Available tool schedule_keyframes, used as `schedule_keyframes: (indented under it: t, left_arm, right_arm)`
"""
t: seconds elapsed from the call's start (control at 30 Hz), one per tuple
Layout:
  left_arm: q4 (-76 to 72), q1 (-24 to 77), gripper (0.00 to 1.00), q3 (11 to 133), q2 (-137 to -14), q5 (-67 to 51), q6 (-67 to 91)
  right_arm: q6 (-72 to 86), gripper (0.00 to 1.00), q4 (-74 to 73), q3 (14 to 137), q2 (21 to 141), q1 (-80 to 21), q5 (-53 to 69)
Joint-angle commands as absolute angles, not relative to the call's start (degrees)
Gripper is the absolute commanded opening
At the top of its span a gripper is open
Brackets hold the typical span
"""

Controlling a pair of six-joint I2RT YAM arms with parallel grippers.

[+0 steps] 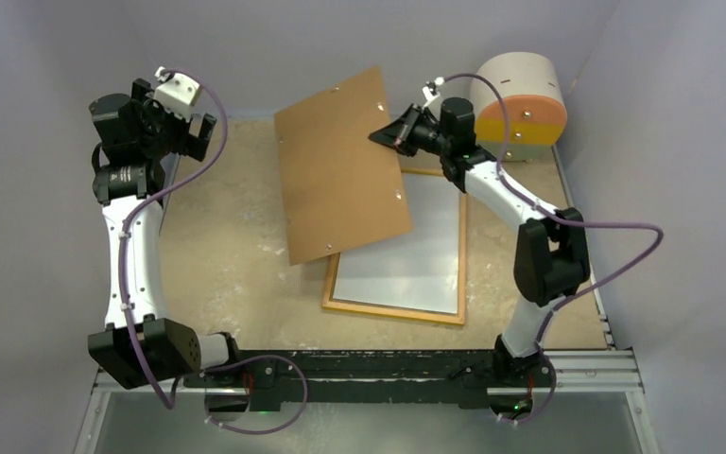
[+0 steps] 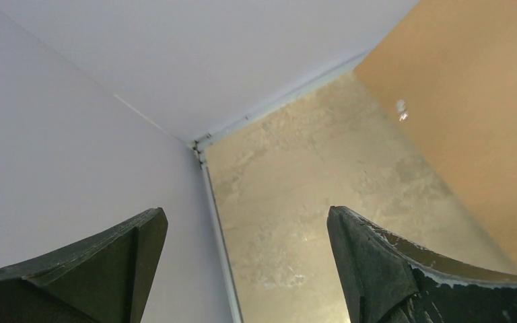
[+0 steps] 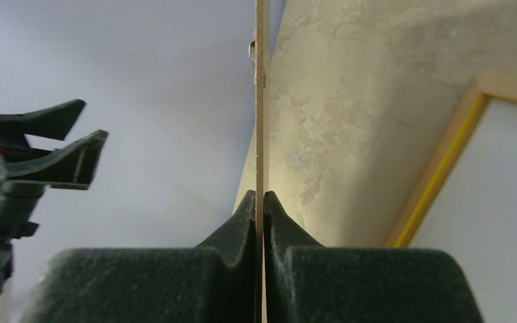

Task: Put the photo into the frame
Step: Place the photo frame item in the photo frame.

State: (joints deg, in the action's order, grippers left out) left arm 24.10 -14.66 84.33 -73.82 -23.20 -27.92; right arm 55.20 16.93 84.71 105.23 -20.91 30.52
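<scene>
The frame (image 1: pixel 393 312) lies flat on the table right of centre, wood-coloured back up, with a pale white surface inside; its yellow and wood edge shows in the right wrist view (image 3: pixel 444 161). No printed photo shows in any view. My right gripper (image 1: pixel 385 135) is shut on the top right edge of the plain brown backing board (image 1: pixel 340 175), holding it tilted above the frame's left part. The right wrist view shows the board edge-on (image 3: pixel 260 101) between my fingertips (image 3: pixel 261 196). My left gripper (image 1: pixel 198 132) is open and empty at the far left; its view (image 2: pixel 246 222) shows the board (image 2: pixel 471 101).
A beige cylinder (image 1: pixel 520 104) with orange and yellow bands stands in the far right corner. Grey walls close in the beige tabletop (image 1: pixel 227 265) at the back and both sides. My left gripper (image 3: pixel 40 141) shows in the right wrist view.
</scene>
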Motion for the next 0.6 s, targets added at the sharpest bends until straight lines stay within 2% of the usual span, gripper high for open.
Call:
schedule_keyframes:
  t: [0.0,0.17,0.4,0.57]
  left_arm:
    - [23.45,-15.13,0.95,81.34,-74.53,-24.92,-26.11]
    - [25.89,-14.25,0.95,78.59,-79.57,-29.63,-26.85]
    - [25.5,-10.23,0.97,75.59,-84.16,-34.1,-28.56]
    - [22.96,-5.66,0.98,74.94,-87.17,-33.33,-27.56]
  right_arm:
    - [61.42,0.0,22.3,78.14,93.41,-17.05,33.91]
    - [59.2,0.0,16.8,65.61,81.87,-11.23,31.0]
    - [60.36,0.0,14.27,50.33,70.09,-3.2,33.07]
    - [58.94,0.0,8.97,47.36,66.72,-0.33,34.61]
